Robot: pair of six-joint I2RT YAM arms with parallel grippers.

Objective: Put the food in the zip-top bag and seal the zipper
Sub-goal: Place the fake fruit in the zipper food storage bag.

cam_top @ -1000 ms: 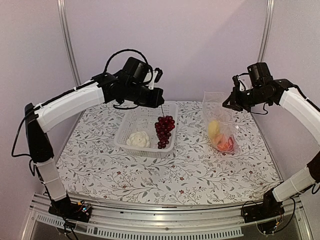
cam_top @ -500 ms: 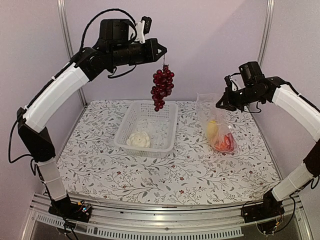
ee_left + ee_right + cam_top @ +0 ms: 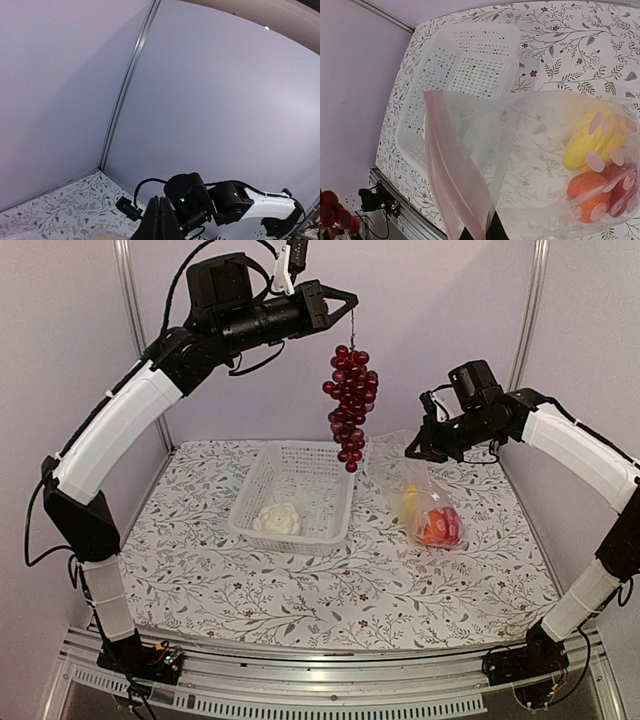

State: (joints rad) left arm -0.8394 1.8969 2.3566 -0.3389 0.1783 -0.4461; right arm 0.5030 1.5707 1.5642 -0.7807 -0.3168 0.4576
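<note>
**Flowered bench: bag held open, grapes up high**

Your flower-patterned bench (image 3: pixel 330 590) carries the white perforated basket (image 3: pixel 290 495), which serves as the landmark here. Just right of the basket stands the zip-top bag (image 3: pixel 425 500). Your right end effector (image 3: pixel 412 452) is pinched tight on its mouth edge and lifts that edge, probably so the opening gapes toward the basket. High above the basket's far right corner hangs the grape bunch (image 3: pixel 350 405). Your left end effector (image 3: pixel 350 302) has closed on its thin stem, likely so the long cluster clears the basket wall and the bag's rim. The cauliflower (image 3: pixel 275 518) lies in the basket's near left part, not yet bagged. In the bag's bottom, on the side away from the basket, sit the yellow pieces (image 3: pixel 585 140), the orange fruit (image 3: pixel 587 187) and the red pepper (image 3: pixel 620 195).
</note>
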